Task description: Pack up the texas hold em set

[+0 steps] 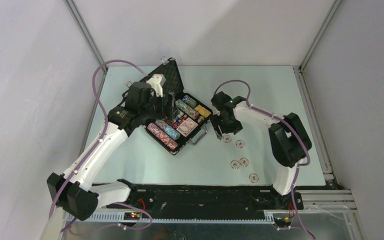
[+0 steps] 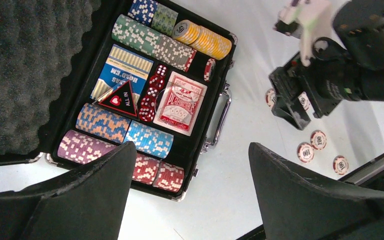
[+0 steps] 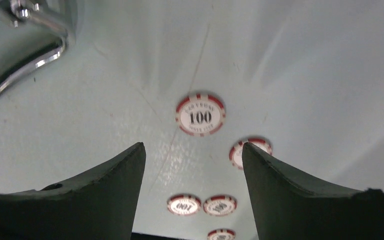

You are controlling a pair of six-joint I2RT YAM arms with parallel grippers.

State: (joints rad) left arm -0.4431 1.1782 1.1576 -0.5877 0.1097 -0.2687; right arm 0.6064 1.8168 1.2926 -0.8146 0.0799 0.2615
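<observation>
Left fingers [image 1: 172, 107]: spread wide, released, gripping nothing; they hang above the open case.
Case: black rectangular case [image 2: 75, 90] with grey egg-crate foam in its lid, lying open on the pale bench [image 1: 200, 167]. The tray is below and ahead of the left fingers and the lid is out beyond the left-hand fingertip.
Contents: rows of multicoloured poker chips [image 2: 152, 42] line the tray's far and near sides, the near rows partly hidden behind the left-hand finger. In the middle are red dice [image 2: 152, 92], touching a red-backed card deck [image 2: 182, 102] on one side, with a black triangular ALL IN marker [image 2: 121, 100] on the other, overlapping a blue card box [image 2: 122, 70].
Handle: silver handle [image 2: 221, 120] on the case's front edge, lying between the two sets of fingers.
Right fingers [image 1: 219, 131]: parted, nothing between them; low over the bench, just beside the handle.
Loose chips: five red-and-white 100 chips [image 3: 200, 115] lie flat on the bench outside the case. One is just ahead of the right fingers' gap, one is by the right-hand fingertip, and three are further back in the gap.
</observation>
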